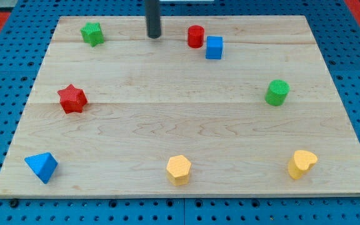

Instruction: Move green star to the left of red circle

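The green star (92,33) lies near the board's top left corner. The red circle (195,36), a short cylinder, stands near the top edge right of the middle. My tip (153,35) is moving low over the board between them, closer to the red circle, about a block's width from it on its left. It touches neither block. A blue cube (214,47) sits right against the red circle on its lower right.
A red star (72,99) lies at the left. A green cylinder (277,92) stands at the right. Along the bottom are a blue triangular block (42,166), a yellow hexagon (179,169) and a yellow heart (302,164). The wooden board (180,125) lies on a blue pegboard.
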`<action>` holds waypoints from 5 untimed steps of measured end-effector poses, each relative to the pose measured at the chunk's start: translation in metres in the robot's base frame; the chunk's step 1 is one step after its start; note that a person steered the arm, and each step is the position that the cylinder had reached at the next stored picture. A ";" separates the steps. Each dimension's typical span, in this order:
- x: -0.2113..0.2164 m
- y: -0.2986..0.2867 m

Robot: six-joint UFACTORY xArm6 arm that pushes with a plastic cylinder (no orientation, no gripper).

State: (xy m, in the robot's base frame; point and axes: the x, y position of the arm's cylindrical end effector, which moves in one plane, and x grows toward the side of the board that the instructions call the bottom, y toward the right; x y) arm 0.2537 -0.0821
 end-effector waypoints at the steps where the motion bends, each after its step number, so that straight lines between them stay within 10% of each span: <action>1: 0.019 -0.043; 5: 0.072 -0.170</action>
State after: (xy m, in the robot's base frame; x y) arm 0.3253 -0.2519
